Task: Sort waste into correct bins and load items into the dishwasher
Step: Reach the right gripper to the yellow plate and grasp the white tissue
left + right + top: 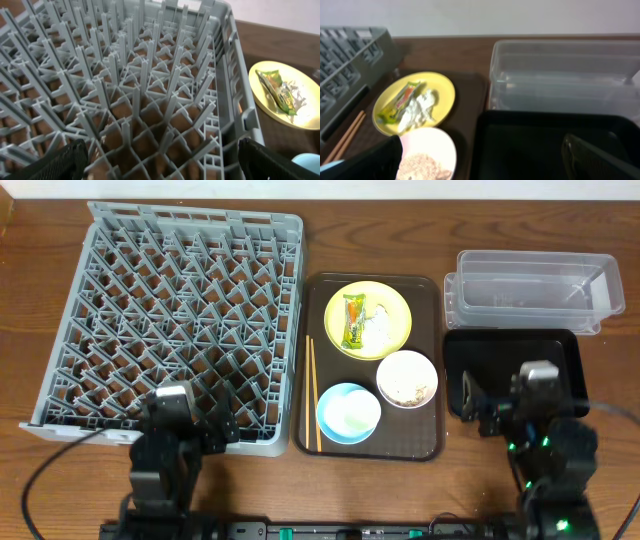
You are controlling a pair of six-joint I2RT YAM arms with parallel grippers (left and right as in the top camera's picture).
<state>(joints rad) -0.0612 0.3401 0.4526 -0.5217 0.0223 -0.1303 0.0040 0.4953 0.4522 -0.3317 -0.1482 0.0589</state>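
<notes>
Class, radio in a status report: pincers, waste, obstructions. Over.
Left pincer open at grey rack; right pincer open over black tray. Wrapper, tissue on yellow plate. Nothing blocking them.

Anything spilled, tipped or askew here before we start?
Nothing is spilled or tipped. The crumbs sit inside the white bowl, the wrapper and tissue lie on the yellow plate, and the chopsticks lie side by side on the brown tray. Only oddity: the grey rack sits slightly askew to the table edge.
</notes>
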